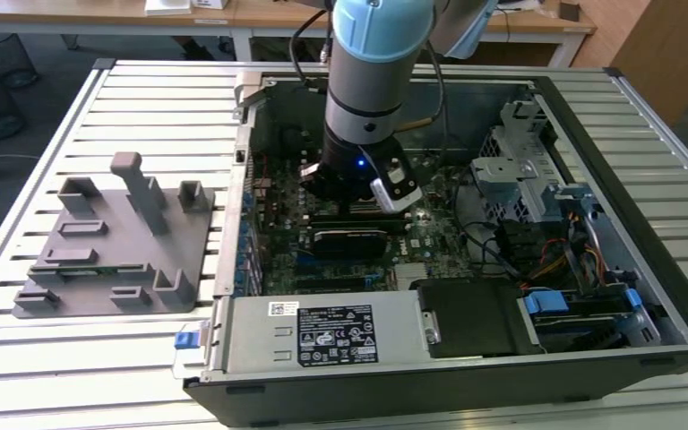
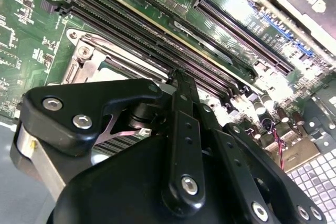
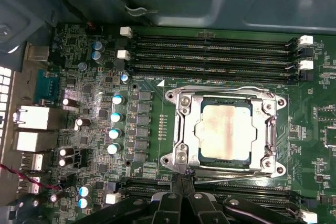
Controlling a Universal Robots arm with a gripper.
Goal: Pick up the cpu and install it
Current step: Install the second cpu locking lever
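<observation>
Slatted metal tabletop (image 1: 129,358) is seen carrying an open computer case (image 1: 631,143) and, toward the exterior view's left, a grey holder block (image 1: 111,260) close beside it. Inside the case, the arm (image 1: 374,81) is lowered over the motherboard (image 3: 84,108). The cpu (image 3: 224,131) is found seated in the socket (image 3: 181,129), its metal frame closed around it. The gripper (image 3: 181,179) is held just beside the socket's edge, fingers (image 2: 181,98) pressed together, nothing between them.
</observation>
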